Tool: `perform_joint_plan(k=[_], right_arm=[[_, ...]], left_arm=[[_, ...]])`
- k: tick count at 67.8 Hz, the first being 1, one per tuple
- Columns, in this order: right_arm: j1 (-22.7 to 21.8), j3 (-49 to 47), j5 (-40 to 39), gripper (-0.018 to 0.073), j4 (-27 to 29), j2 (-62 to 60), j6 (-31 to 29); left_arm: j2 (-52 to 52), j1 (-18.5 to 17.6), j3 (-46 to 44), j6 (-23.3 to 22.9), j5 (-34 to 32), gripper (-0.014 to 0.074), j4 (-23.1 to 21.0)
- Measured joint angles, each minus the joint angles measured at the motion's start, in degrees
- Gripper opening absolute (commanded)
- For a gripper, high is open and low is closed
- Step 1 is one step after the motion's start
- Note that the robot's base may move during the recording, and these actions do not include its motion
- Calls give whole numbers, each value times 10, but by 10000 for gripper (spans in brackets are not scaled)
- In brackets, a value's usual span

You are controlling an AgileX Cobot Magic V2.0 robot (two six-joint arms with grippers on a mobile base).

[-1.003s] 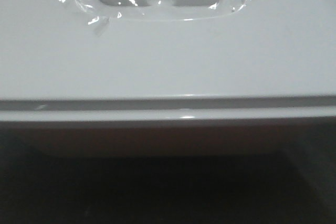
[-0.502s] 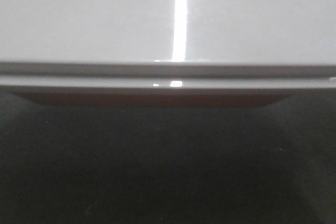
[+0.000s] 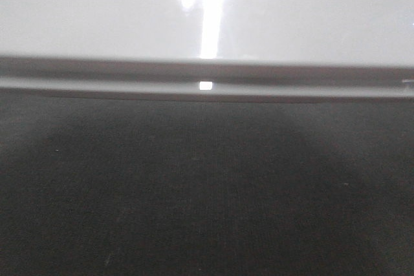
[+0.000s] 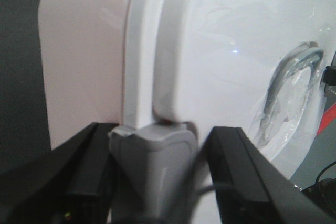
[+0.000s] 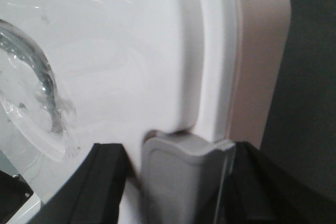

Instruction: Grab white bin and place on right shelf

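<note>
Jaws of the left gripper [image 4: 160, 137] stand either side of a grey latch [image 4: 155, 161] on the rim of the white bin [image 4: 210, 66] and appear clamped on it. Jaws of the right gripper [image 5: 176, 150] hold the matching latch [image 5: 184, 177] at the opposite end likewise. The bin spans between both sets of jaws, with dark carpet [image 3: 207, 192] beyond its rim in the front view. The right shelf is not in view.

Handling: bulky, rigid tote, probably light if empty. The glossy lid [image 5: 131, 51] looks slippery, so grip at the latches and thick rim.

Appearance: pale pinkish translucent body [image 4: 79, 66], white lid, recessed handle [image 4: 294, 77] under crinkled clear film
</note>
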Motion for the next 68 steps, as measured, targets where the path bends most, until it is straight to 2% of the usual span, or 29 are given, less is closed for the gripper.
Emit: perform_joint_plan(k=[68], right_arm=[[0, 0, -1, 305, 18, -2, -4]], left_arm=[[0, 0, 0, -1, 2, 239, 13]])
